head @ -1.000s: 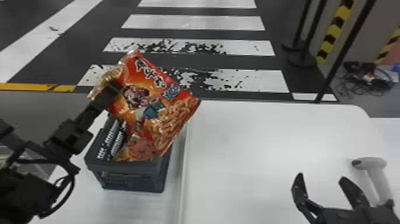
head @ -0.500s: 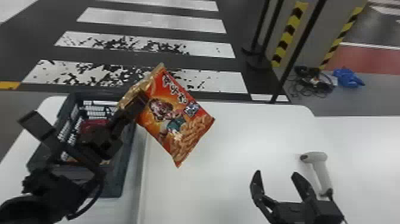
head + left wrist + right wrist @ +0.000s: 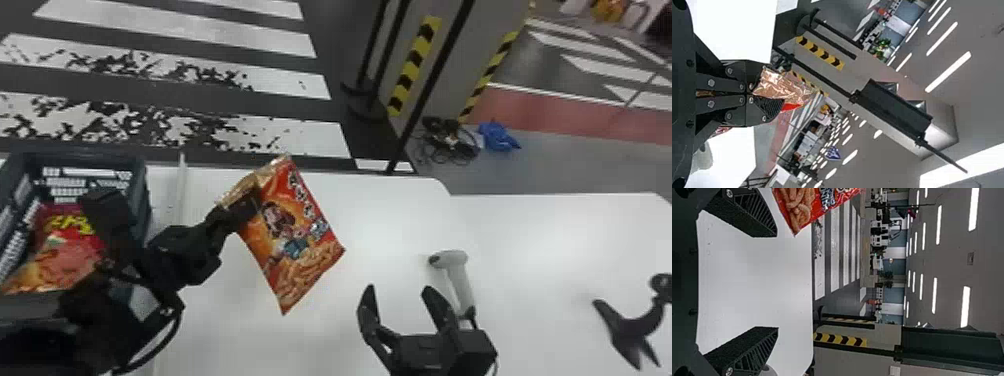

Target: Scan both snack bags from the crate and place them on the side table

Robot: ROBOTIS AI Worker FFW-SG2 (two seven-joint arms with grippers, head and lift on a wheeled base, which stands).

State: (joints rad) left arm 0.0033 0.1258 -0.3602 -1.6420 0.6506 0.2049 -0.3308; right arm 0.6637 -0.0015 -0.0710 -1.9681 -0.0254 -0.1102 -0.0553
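Behind the white surface (image 3: 390,220) there is a dark floor (image 3: 150,87) with wide white stripes, and to the right of them stands a grey pillar (image 3: 447,85) with yellow and black bands. At the left of the surface is the dark crate (image 3: 142,195), and in it lies one snack bag (image 3: 60,260), red and orange, partly covered by the left arm. To the right of the crate, the left end effector (image 3: 246,204) is holding the other snack bag (image 3: 295,240) by its golden upper edge; in the left wrist view its fingers are close together upon this edge. This bag hangs tilted, with one corner pointing down, above the surface. More to the right, the right end effector (image 3: 398,289) is wide and has nothing between its fingers. Just beside it is the light grey scanner (image 3: 456,275), which lies on the surface. At the far right there is a black curved object (image 3: 629,329), well apart from the scanner.
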